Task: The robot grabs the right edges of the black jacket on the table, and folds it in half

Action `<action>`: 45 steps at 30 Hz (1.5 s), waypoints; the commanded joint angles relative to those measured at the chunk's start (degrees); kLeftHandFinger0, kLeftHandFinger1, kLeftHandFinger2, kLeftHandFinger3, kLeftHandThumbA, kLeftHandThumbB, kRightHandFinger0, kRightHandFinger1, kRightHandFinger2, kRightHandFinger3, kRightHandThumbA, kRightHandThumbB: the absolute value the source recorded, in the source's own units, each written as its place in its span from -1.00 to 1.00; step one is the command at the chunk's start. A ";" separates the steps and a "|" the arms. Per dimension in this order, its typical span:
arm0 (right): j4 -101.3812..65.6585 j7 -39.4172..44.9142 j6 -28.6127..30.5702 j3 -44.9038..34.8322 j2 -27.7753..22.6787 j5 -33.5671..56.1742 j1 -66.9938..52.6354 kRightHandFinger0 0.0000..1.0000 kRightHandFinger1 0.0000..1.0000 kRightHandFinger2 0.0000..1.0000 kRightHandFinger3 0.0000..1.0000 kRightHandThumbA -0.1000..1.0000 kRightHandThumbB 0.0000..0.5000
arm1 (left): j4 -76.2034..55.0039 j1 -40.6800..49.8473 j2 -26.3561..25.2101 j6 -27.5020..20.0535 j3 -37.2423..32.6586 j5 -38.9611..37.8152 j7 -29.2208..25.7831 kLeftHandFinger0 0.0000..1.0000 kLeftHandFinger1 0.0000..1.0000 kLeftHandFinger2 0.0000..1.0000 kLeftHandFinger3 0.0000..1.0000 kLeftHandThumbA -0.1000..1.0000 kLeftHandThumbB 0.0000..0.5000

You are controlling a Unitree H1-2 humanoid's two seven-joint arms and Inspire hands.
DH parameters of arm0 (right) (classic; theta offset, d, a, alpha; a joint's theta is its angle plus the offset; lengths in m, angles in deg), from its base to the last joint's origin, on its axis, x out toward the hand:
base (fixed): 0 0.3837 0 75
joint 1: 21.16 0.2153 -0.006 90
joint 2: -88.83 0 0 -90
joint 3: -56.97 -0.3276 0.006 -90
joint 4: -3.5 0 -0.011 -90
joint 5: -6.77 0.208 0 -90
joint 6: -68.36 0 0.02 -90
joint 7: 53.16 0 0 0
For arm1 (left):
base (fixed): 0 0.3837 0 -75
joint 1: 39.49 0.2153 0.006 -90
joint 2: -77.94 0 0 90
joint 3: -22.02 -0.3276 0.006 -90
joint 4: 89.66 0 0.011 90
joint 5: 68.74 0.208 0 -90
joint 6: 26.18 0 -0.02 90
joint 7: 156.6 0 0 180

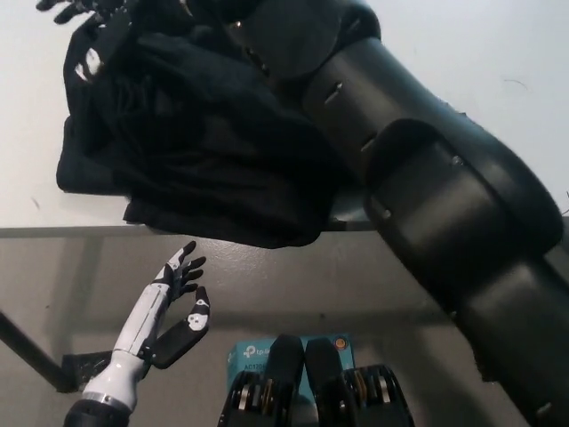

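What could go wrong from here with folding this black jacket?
The jacket is bunched, not flat, so the fold may end up uneven. Its front edge hangs over the table rim, so it might slide off. The right hand is at the picture's top edge, so its hold cannot be checked. The left hand rests open below the table.

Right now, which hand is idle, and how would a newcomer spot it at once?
Start from the white table holding the black jacket, then drop below its front edge to the lower left. The left hand hangs there over the grey floor, fingers spread and holding nothing. Its white forearm sets it apart from the bulky black right arm reaching across the jacket.
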 commanded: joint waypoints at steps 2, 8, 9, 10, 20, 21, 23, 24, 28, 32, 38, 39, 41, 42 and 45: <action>-13.67 12.89 -10.52 1.85 -8.24 -0.47 12.40 1.00 1.00 1.00 1.00 0.63 0.58 | -0.30 -2.75 -1.26 -1.90 -0.04 -0.64 1.61 0.79 0.83 0.87 1.00 -0.51 -0.64; -17.96 18.48 -4.76 11.65 -12.37 -6.79 10.25 1.00 1.00 1.00 1.00 0.09 0.79 | -0.10 -2.04 -1.74 -3.15 -1.65 1.08 1.58 0.80 0.84 0.89 1.00 -0.33 -0.54; -19.20 19.63 -3.86 13.37 -13.19 -7.43 10.02 1.00 1.00 1.00 1.00 0.34 0.91 | 0.21 -2.09 -1.89 -4.11 -1.82 0.84 1.71 0.77 0.82 0.89 1.00 -0.29 -0.55; -21.83 20.97 -3.14 15.65 -14.14 -8.55 9.75 1.00 1.00 1.00 1.00 0.98 0.74 | 0.16 -2.07 -1.86 -4.16 -1.92 0.57 1.81 0.73 0.80 0.87 1.00 -0.24 -0.50; -45.24 0.18 -4.19 15.51 -18.33 -19.64 3.86 1.00 1.00 1.00 1.00 1.00 0.99 | 1.22 -2.23 -0.31 -5.45 -1.91 -0.31 1.04 0.72 0.75 0.79 1.00 -0.39 -0.39; -50.22 0.13 -5.86 12.97 -20.14 -19.48 2.88 1.00 1.00 1.00 1.00 1.00 0.85 | 1.42 -2.46 -0.49 -5.44 -1.89 0.10 0.93 0.70 0.74 0.78 1.00 -0.28 -0.36; -56.30 1.22 -6.24 9.30 -23.23 -18.56 1.50 1.00 1.00 1.00 1.00 1.00 0.83 | 0.90 -2.90 -0.90 -4.55 -2.06 1.04 0.99 0.70 0.75 0.80 1.00 -0.22 -0.34; -59.91 1.90 -6.61 6.99 -25.14 -17.68 0.30 1.00 1.00 1.00 1.00 1.00 0.85 | 0.72 -3.08 -1.07 -4.23 -2.02 1.25 1.01 0.71 0.76 0.80 1.00 -0.20 -0.36; -78.60 5.24 -9.21 -6.62 -34.81 -10.29 -8.80 1.00 1.00 1.00 1.00 1.00 0.86 | 0.65 -6.33 -1.76 -2.22 0.22 -1.05 1.34 0.83 0.89 0.95 1.00 0.04 -0.41; -90.06 7.22 -12.25 -19.06 -36.54 -3.19 -20.06 1.00 1.00 1.00 1.00 1.00 0.77 | 1.14 -7.85 -2.45 -2.34 1.83 -2.46 1.23 1.00 1.00 1.00 1.00 0.47 -0.31; -107.61 2.97 -12.25 -35.89 -38.76 3.65 -42.98 1.00 1.00 1.00 1.00 1.00 0.75 | 3.67 -8.42 -1.37 -5.66 4.64 -5.61 -0.12 1.00 1.00 1.00 1.00 0.90 -0.34; -109.17 1.47 -12.25 -38.21 -38.16 5.25 -46.25 1.00 1.00 1.00 1.00 1.00 0.66 | 4.26 -8.32 -1.26 -6.32 5.21 -6.54 -0.04 1.00 1.00 1.00 1.00 0.94 -0.36; -110.67 -2.47 -12.25 -42.04 -34.64 11.23 -52.45 1.00 1.00 1.00 1.00 1.00 0.54 | 5.30 -8.34 -1.51 -6.85 5.91 -7.27 0.18 1.00 1.00 1.00 1.00 1.00 -0.34; -111.67 -3.83 -12.25 -43.69 -32.20 12.94 -55.85 1.00 1.00 1.00 1.00 1.00 0.53 | 5.72 -8.30 -1.52 -6.99 6.13 -7.50 0.25 1.00 1.00 1.00 1.00 1.00 -0.38; -114.35 -5.91 -12.12 -45.57 -25.79 14.90 -63.83 1.00 1.00 1.00 1.00 1.00 0.61 | 6.58 -7.47 -1.26 -8.29 6.60 -8.05 0.30 1.00 1.00 1.00 1.00 1.00 -0.57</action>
